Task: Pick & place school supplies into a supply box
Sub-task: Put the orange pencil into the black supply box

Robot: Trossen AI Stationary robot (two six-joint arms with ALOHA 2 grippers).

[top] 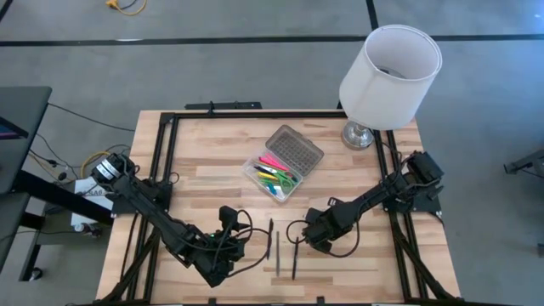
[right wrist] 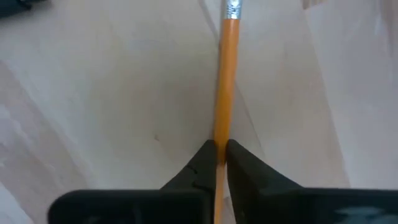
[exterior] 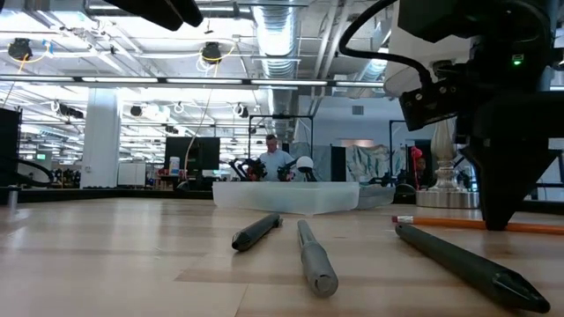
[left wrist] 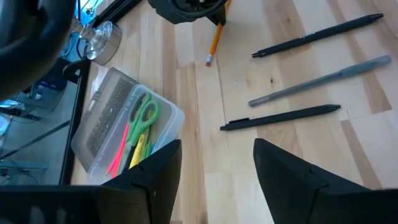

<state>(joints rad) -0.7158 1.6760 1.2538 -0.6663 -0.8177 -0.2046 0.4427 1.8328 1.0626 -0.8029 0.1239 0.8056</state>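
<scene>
Right gripper (right wrist: pixel 221 155) clamped on orange pencil (right wrist: pixel 225 81) lying on table; next, lift toward supply box (top: pixel 274 174). Left gripper (left wrist: pixel 217 168) open, waiting nearby.

Both arms are built of dark, nearly black segments with rounded joint housings and loose black cables looping off them near the wrists. The left arm (top: pixel 161 223) carries a round silver-and-black motor cap at its base, beside a white part with small lettering too small to read. The right arm (top: pixel 374 202) ends at a blocky black shoulder. The left claw (left wrist: pixel 217 180) has two broad, matte black fingers with angular, wedge-like tips. The right claw (right wrist: pixel 219 163) has black fingers tapering to narrow points. A small green light glows on the right arm's housing in the low view.
</scene>
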